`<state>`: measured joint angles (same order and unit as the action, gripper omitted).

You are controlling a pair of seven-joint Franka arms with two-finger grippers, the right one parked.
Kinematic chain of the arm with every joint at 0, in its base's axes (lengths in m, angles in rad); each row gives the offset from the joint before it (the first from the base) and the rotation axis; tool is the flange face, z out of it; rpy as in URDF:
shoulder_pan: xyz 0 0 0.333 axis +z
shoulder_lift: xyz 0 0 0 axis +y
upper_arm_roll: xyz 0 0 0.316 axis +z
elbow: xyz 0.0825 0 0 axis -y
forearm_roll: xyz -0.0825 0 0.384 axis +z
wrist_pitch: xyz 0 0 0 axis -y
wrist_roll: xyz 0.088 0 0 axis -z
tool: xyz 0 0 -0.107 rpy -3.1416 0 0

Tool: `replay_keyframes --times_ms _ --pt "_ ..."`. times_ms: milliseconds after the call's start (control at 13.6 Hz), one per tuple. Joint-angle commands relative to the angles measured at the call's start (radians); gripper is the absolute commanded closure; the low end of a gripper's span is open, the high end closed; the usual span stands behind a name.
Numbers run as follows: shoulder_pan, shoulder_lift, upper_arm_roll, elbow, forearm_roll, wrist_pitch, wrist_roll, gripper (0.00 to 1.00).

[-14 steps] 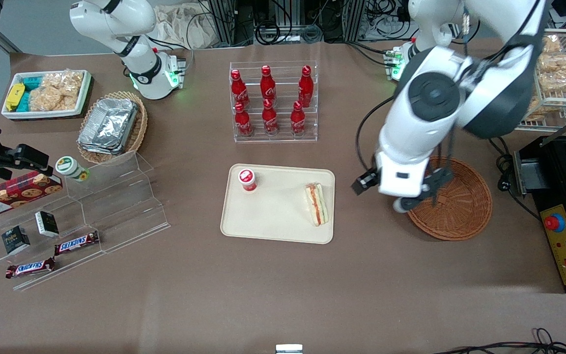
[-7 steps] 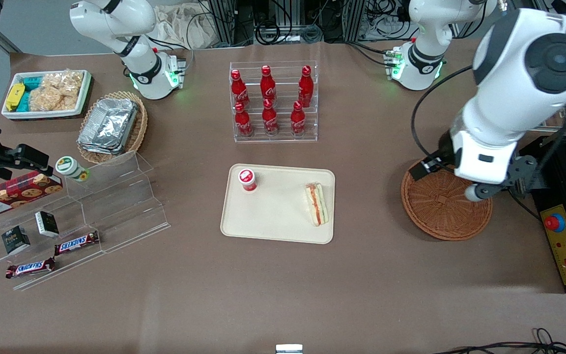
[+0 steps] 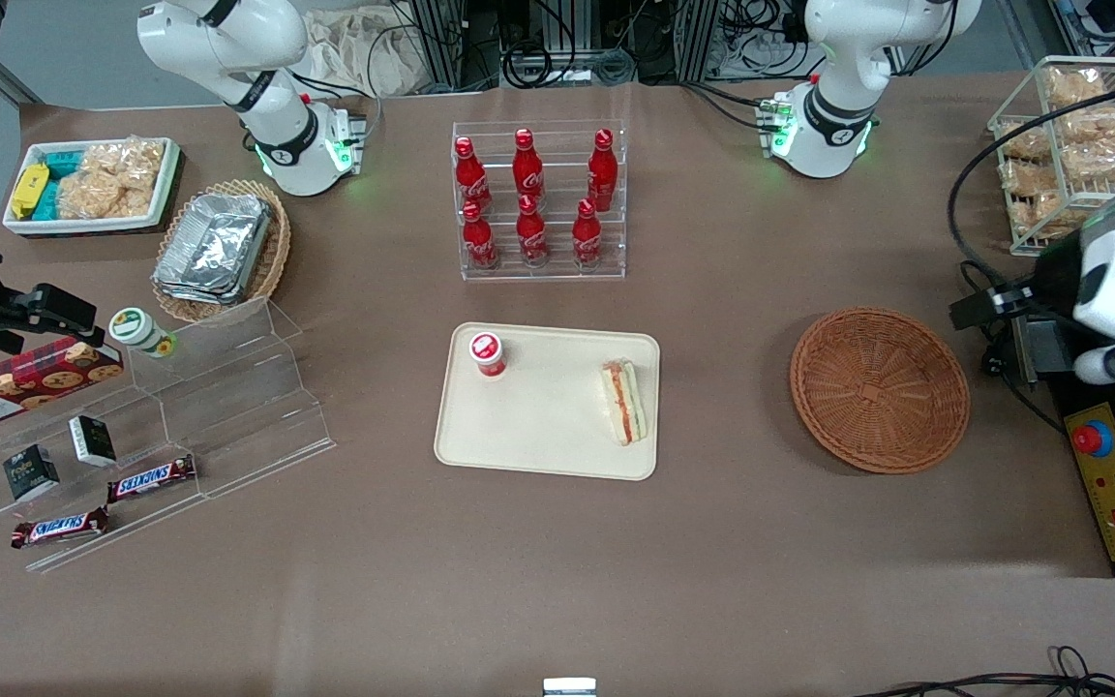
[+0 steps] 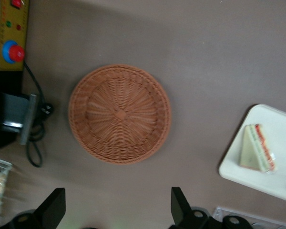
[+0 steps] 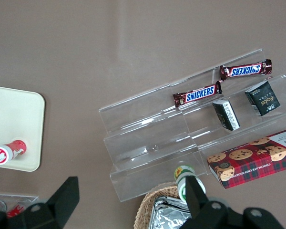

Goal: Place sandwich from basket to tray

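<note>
The sandwich, a pale wedge with red and green layers, lies on the beige tray at its edge nearest the basket. Beside the tray, toward the working arm's end of the table, the round reddish-brown basket sits with nothing in it. High above the table at the working arm's end, past the basket, my gripper is open and holds nothing. Its wrist view looks down on the basket, the sandwich and the tray's corner.
A small red-capped bottle stands on the tray. A rack of cola bottles is farther from the camera. A control box with a red button and a wire snack rack flank my arm. An acrylic stand lies toward the parked arm's end.
My arm has swung away from over the basket toward the working arm's end of the table, uncovering the whole basket. The sandwich has stayed on the tray.
</note>
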<state>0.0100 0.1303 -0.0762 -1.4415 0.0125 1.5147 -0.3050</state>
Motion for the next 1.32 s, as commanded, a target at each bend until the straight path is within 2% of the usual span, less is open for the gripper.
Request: replay_keyframes --times_ms 0,294,515,1250 --pt "-0.051 -0.086 0.099 -0.082 -0.022 -0.002 0.127 0.01" --pt "-0.062 -0.168 0.176 -0.158 -0.022 -0.002 0.254 0.0" --pt "-0.062 -0.228 0.182 -0.227 -0.017 0.013 0.273 0.0" --pt "-0.047 -0.218 0.179 -0.214 0.004 0.012 0.276 0.0"
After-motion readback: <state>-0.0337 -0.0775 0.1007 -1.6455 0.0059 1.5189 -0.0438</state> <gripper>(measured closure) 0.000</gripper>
